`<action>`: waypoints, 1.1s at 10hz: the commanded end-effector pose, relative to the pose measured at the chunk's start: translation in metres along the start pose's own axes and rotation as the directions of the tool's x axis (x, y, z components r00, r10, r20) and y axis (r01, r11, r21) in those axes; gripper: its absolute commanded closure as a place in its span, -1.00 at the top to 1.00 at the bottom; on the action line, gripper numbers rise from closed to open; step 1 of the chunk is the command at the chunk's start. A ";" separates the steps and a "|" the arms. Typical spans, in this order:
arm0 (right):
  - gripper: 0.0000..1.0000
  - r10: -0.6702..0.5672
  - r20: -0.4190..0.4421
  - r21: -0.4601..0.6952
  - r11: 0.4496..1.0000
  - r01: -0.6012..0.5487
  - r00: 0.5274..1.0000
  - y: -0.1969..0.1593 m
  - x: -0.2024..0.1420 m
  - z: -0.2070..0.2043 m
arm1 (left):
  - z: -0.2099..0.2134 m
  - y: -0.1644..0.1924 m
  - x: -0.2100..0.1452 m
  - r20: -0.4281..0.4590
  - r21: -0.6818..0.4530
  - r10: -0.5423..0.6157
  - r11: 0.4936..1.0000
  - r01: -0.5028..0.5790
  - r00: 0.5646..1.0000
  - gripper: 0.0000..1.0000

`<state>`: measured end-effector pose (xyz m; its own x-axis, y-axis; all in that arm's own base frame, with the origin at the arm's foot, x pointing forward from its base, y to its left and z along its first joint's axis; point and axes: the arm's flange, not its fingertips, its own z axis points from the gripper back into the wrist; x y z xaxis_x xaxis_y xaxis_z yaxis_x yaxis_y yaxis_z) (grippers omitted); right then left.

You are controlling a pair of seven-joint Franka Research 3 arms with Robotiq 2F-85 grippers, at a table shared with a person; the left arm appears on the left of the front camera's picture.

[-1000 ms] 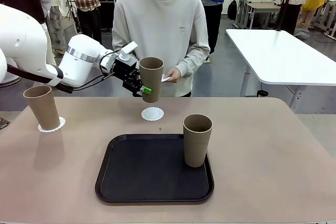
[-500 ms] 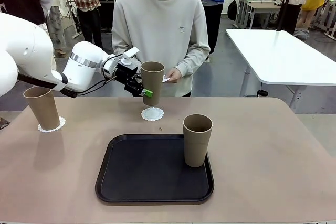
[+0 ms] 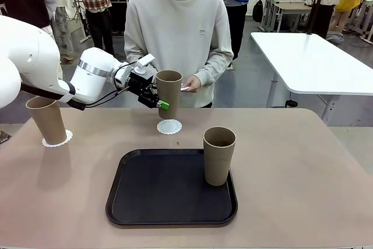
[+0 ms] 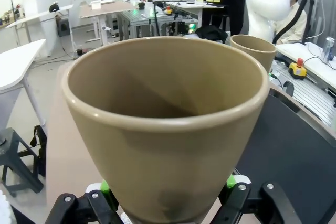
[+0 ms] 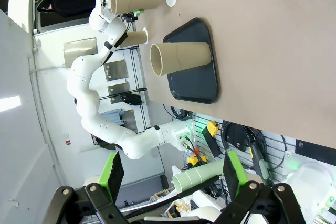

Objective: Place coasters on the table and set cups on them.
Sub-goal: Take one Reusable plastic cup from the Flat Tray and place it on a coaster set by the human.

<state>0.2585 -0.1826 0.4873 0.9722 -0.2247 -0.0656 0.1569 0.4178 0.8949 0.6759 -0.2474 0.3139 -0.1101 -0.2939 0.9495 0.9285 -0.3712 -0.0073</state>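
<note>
a table [image 3: 303,190] fills the lower frame, with a tray [image 3: 157,196] at lower centre and one cup [image 3: 218,155] standing in the tray's right half. at the left edge a second cup [image 3: 46,119] stands on a coaster [image 3: 65,138]; at centre, behind the tray, a second coaster [image 3: 169,126] lies on the table, with a third cup [image 3: 169,93] just above it in the left gripper [image 3: 163,103], which reaches in from the left. a person [image 3: 175,33] stands behind the table at upper centre, with a white table [image 3: 315,62] at upper right.

Matt tan cups [image 3: 219,155], lacy paper coasters [image 3: 169,126], smooth black tray [image 3: 116,202], smooth beige table [image 3: 303,190]
</note>
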 end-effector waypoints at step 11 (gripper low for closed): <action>1.00 0.019 0.004 0.021 1.000 -0.019 1.000 0.000 0.002 0.000 | -0.004 0.049 -0.043 0.041 -0.025 -0.034 0.999 0.035 0.999 0.68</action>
<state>0.2585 -0.1826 0.4873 0.9722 -0.2247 -0.0656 0.1569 0.4178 0.8949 0.6969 -0.2514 0.2626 -0.1513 -0.2625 0.9530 0.9055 -0.4235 0.0271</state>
